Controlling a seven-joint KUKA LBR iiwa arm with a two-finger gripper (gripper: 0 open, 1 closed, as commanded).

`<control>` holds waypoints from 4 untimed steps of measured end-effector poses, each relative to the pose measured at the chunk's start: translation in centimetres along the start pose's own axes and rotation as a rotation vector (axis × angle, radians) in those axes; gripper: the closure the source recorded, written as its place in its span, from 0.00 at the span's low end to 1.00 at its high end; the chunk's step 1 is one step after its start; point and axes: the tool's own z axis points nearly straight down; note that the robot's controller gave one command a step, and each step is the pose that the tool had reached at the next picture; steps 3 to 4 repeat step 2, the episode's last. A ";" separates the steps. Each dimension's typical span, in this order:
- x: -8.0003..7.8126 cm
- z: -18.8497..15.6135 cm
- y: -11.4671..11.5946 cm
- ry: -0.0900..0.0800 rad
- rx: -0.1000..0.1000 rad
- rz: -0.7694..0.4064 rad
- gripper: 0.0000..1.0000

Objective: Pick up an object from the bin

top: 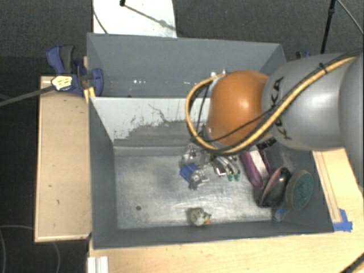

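Note:
My gripper (198, 174) reaches down to the bin floor near the middle, under the orange cover. A small blue thing (186, 173) lies right against its left side; whether it is gripped I cannot tell. A small silver piece with green tips (231, 174) lies just to the right of the gripper. A little grey-and-tan lump (198, 216) sits alone near the front wall, below the gripper.
Against the right wall lie a purple-and-white packet (254, 165), a dark round disc (275, 186) and a teal round disc (301, 188). The arm crosses over the bin's right half. Bare scratched floor spreads across the left half.

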 end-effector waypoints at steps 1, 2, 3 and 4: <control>-0.1 -0.7 0.0 -0.001 0.000 0.002 1.00; -0.3 -2.4 0.0 -0.001 0.000 0.004 1.00; -0.3 -2.4 0.0 -0.001 0.000 0.004 1.00; -0.3 -2.4 0.0 -0.001 0.000 0.004 1.00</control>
